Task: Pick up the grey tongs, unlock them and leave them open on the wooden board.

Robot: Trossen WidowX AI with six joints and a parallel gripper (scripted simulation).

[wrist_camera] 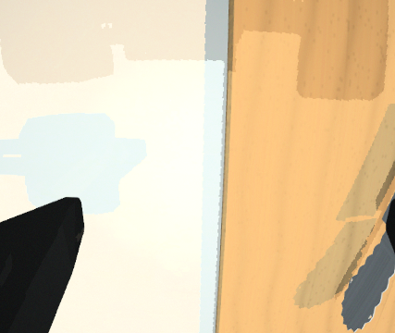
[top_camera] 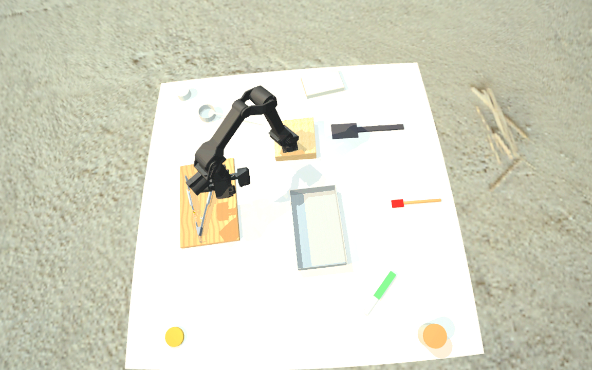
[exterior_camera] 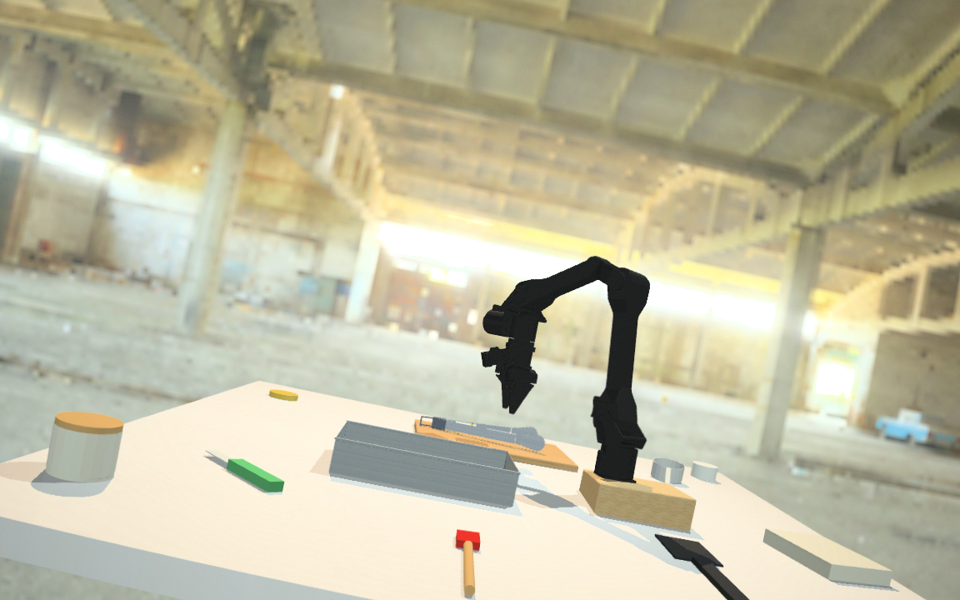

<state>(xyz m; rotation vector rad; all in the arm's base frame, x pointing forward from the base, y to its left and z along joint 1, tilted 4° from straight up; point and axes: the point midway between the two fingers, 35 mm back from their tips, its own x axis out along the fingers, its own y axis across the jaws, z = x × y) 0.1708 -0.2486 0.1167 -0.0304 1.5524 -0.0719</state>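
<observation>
While the pincer gapes, the roasting tin point(top_camera: 340, 229) point(exterior_camera: 423, 468) sits empty.

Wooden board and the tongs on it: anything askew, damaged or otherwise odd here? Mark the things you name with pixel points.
Nothing stands out. The tongs point(top_camera: 204, 215) point(exterior_camera: 492, 428) point(wrist_camera: 368, 296) lie spread in a V on the wooden board point(top_camera: 232, 184) point(exterior_camera: 562, 457) point(wrist_camera: 262, 185), as the task wants, with no visible damage. The gripper point(top_camera: 224, 195) point(exterior_camera: 511, 410) point(wrist_camera: 243, 216), open above, hides part of them from the top.

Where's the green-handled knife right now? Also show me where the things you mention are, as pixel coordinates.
In the top view, the green-handled knife point(top_camera: 384, 285) point(exterior_camera: 254, 474) lies on the white table at lower right, between the roasting tin point(top_camera: 341, 229) point(exterior_camera: 423, 471) and the orange-lidded jar point(top_camera: 435, 335) point(exterior_camera: 82, 451).
</observation>
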